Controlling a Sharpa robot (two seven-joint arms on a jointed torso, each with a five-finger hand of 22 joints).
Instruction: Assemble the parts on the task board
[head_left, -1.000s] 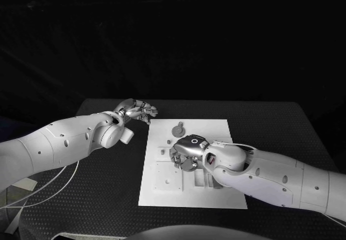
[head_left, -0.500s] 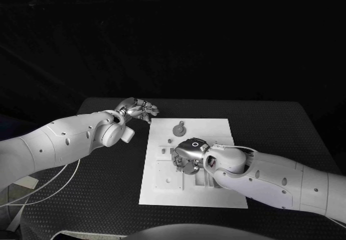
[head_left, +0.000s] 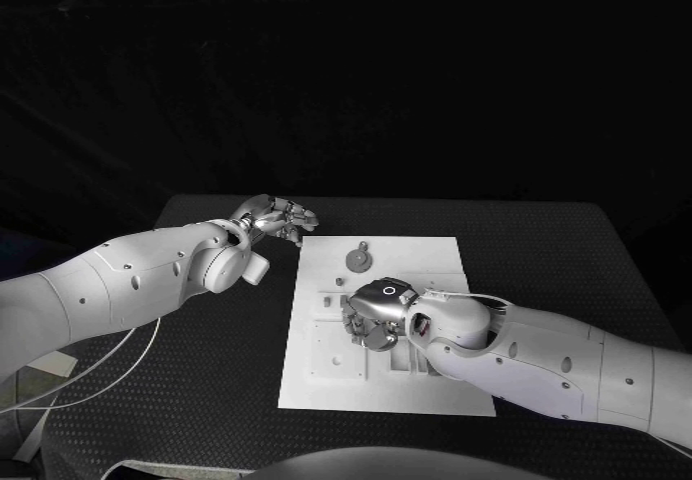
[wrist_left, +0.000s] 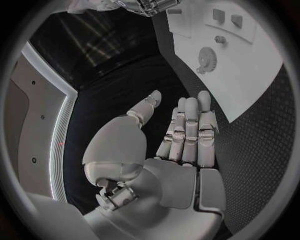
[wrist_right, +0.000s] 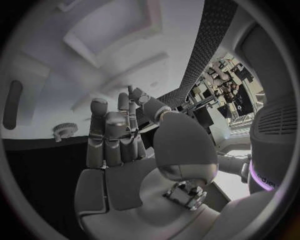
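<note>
Your right hand (head_left: 374, 313) hangs over the middle of the board (head_left: 433, 395), fingers curled in the air above its recessed area; whether they pinch a part you cannot tell, since the palm hides the tips in the head view and the wrist view shows the fingers (wrist_right: 106, 132) only bent together above the board's white surface. Your left hand (head_left: 274, 219) hovers off the board's far left corner, above the bench (head_left: 188, 400), holding nothing, its fingers (wrist_left: 187, 127) lying straight side by side with the thumb apart. A round toothed part, a gear (head_left: 356, 260), lies on the far end of the board, between the two hands and touched by neither. Nearer you, the board shows rectangular pockets (head_left: 335, 360) beside the right wrist.
</note>
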